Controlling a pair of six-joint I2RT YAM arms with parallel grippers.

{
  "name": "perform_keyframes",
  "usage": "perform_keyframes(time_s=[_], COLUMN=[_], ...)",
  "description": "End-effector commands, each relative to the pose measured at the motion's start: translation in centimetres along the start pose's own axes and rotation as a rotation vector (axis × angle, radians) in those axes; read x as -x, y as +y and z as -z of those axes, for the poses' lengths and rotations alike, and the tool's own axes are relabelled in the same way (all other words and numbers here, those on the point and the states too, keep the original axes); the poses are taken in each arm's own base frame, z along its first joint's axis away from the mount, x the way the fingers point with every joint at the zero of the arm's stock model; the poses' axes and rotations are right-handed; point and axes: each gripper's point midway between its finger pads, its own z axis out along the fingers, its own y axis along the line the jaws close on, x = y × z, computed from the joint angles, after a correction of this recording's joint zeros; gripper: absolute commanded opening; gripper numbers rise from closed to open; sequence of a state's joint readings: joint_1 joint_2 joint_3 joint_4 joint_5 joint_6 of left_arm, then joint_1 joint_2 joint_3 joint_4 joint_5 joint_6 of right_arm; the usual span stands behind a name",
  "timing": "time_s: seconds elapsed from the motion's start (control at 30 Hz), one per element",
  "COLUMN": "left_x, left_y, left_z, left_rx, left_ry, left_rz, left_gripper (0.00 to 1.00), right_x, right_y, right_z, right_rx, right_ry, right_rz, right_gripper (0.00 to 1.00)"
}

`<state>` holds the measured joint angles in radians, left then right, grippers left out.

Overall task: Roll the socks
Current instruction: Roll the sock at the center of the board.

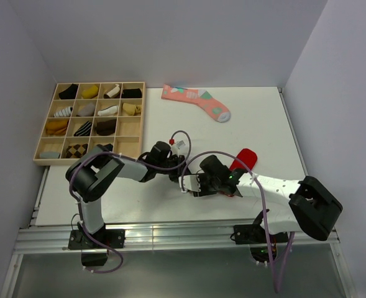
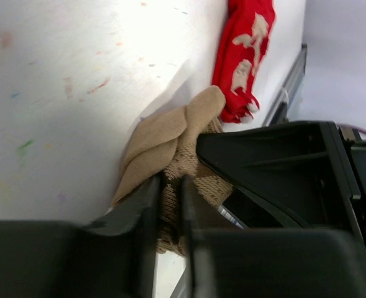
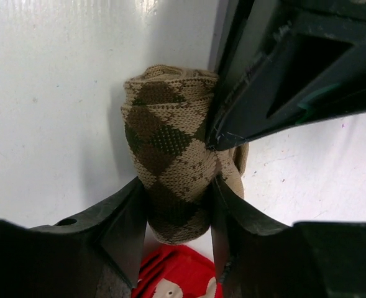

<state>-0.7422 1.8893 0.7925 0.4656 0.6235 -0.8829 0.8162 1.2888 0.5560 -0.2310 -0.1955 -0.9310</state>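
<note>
Watching from beside the table point(image 1: 266, 124), I am seeing both arms meeting near its front middle, where the argyle sock point(image 3: 170, 155) is lying as a tight bundle on the white top, hidden from above by the two wrists. The left gripper point(image 2: 170, 187) is pinching a fold of the knit between nearly closed fingers, and the right gripper point(image 3: 178, 186) is pressing in on the bundle from both sides. What is worrying me is the plain tan flap point(image 2: 164, 143) poking loose out of the roll: if either grip is slipping, or one lets go before the other is firm, I judge the roll could spring open. The black fingers are also crowding each other and could be knocking together, and the red sock point(image 2: 243, 56), lying just beside, could be getting dragged along. The bundle's long axis is running straight out between the right fingers, its near end pointing toward the red sock.
</note>
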Motion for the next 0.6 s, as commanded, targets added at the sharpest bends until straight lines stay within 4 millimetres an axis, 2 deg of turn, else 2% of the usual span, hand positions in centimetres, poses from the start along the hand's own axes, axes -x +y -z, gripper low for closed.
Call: perform_keyframes(time_s=[0.0,0.1,0.17,0.2,0.27,0.3,0.37,0.4,0.47,0.5,0.57], left_x=[-2.3,-1.0,-0.3,0.2,0.6,1.0,0.7,1.5,1.0,1.5,0.4], left_y=[3.8,2.9,3.1,2.4,2.9,2.3,2.9,2.5,2.8,2.2,2.5], left_z=[1.3,2.4,3.0,3.6,4.5,5.1,6.1,6.9,7.6,8.2,8.4], left_rx=[0.193,0.211,0.243,0.232,0.259,0.253,0.291,0.291,0.281,0.257,0.263], left_ry=[0.01,-0.078,-0.142,-0.17,-0.225,-0.254,-0.284,-0.339,-0.383,-0.434,-0.471], left_rz=[0.137,0.178,0.224,0.233,0.294,0.299,0.357,0.365,0.452,0.47,0.569], left_gripper=[0.27,0.33,0.35,0.39,0.4,0.43,0.45,0.45,0.45,0.45,0.45], right_x=[-1.3,-1.4,-1.4,-1.4,-1.4,-1.3,-1.3,-1.3,-1.1,-1.1,-0.7], right_y=[1.5,1.4,1.2,1.1,1.0,1.0,0.8,0.7,0.6,0.6,0.4], right_z=[-1.0,-1.1,-1.2,-1.2,-1.3,-1.3,-1.4,-1.4,-1.5,-1.6,-1.6], right_rx=[0.044,0.034,0.025,0.021,0.018,0.019,0.015,0.012,0.012,0.013,0.016], right_ry=[0.05,0.055,0.058,0.06,0.063,0.062,0.064,0.067,0.069,0.07,0.062], right_rz=[-0.049,-0.064,-0.077,-0.082,-0.097,-0.1,-0.112,-0.113,-0.126,-0.132,-0.146], right_gripper=[0.15,0.1,0.06,0.05,0.04,0.04,0.04,0.03,0.03,0.03,0.02])
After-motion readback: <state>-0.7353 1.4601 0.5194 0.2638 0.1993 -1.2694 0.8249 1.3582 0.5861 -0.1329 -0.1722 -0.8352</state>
